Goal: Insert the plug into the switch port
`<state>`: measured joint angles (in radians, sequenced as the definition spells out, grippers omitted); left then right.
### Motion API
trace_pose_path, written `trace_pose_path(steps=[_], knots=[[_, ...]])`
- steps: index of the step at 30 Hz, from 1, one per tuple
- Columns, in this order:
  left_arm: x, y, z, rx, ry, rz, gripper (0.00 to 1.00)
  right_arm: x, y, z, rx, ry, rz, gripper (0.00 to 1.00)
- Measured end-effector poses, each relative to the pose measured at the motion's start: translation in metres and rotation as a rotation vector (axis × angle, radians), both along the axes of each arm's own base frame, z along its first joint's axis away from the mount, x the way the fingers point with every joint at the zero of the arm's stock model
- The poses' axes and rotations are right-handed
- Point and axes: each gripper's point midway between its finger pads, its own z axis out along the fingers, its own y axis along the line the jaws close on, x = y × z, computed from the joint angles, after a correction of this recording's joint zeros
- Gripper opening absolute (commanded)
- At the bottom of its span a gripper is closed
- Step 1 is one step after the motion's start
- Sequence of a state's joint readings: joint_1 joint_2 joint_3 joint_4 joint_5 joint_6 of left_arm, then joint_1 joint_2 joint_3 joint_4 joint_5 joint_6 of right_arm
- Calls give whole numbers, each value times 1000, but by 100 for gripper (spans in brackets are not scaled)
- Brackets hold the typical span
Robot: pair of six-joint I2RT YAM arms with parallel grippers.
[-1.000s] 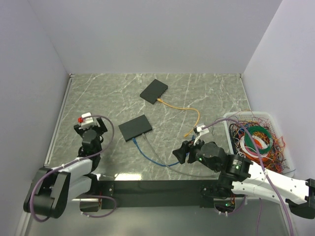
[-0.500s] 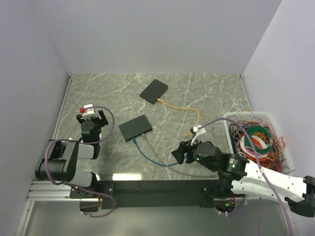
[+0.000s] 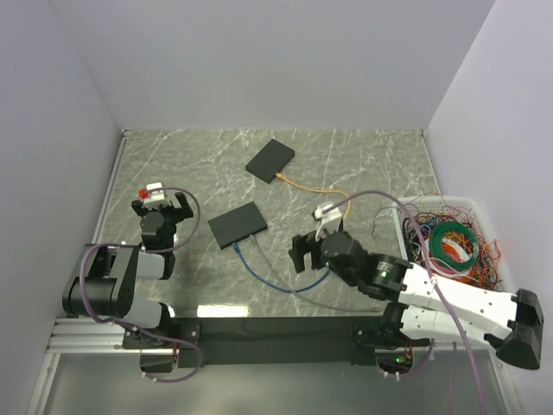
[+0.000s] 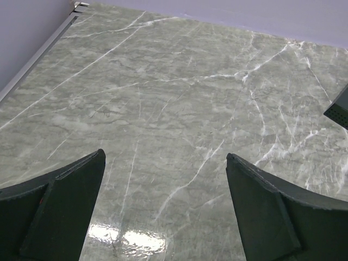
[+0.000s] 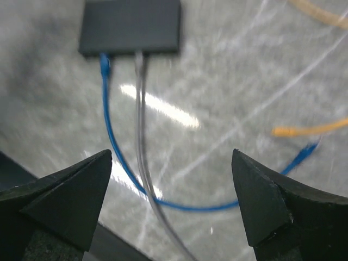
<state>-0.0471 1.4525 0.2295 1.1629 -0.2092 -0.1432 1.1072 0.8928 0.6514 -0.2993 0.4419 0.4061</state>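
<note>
The near black switch (image 3: 237,224) lies mid-table and shows at the top of the right wrist view (image 5: 130,26). A grey cable (image 5: 140,81) and a blue cable (image 5: 106,109) meet its front edge. I cannot tell whether the blue plug (image 5: 104,63) is seated. The blue cable's other plug (image 5: 308,149) lies loose on the table. My right gripper (image 3: 304,253) (image 5: 172,157) is open and empty, hovering above the two cables in front of the switch. My left gripper (image 3: 162,207) (image 4: 165,156) is open and empty over bare table left of the switch.
A second black switch (image 3: 270,161) lies farther back with an orange cable (image 3: 315,187) running from it. A white bin (image 3: 432,201) of tangled wires stands at the right. A corner of the far switch shows in the left wrist view.
My right arm has moved left and forward, bringing its gripper over the blue and grey cables nearer the switch. My left arm swung up earlier and now holds almost still.
</note>
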Motion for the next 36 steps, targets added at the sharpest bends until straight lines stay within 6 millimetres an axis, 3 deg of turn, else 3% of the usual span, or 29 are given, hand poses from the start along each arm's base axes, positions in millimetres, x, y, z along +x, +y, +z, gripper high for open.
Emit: trace_pose_path(steps=[3,7,13,17,21,27,29,36], knots=[[0,0,0,0,0,-2,99,27,-5,35,113,-65,-33,98],[0,0,0,0,0,-1,99,61,-44,74,269,-209,-120,98],[0,1,0,0,0,1,100,68,-73,82,265,-352,-136,99],[0,1,0,0,0,0,99,68,-91,78,296,-355,-158,99],[0,1,0,0,0,-2,100,62,-85,75,307,-346,-28,100],[0,1,0,0,0,-2,100,78,-87,32,263,-223,59,100],[0,1,0,0,0,-2,99,85,-105,20,265,-218,10,100],[0,1,0,-1,0,-3,99,125,-188,11,303,-323,-201,100]])
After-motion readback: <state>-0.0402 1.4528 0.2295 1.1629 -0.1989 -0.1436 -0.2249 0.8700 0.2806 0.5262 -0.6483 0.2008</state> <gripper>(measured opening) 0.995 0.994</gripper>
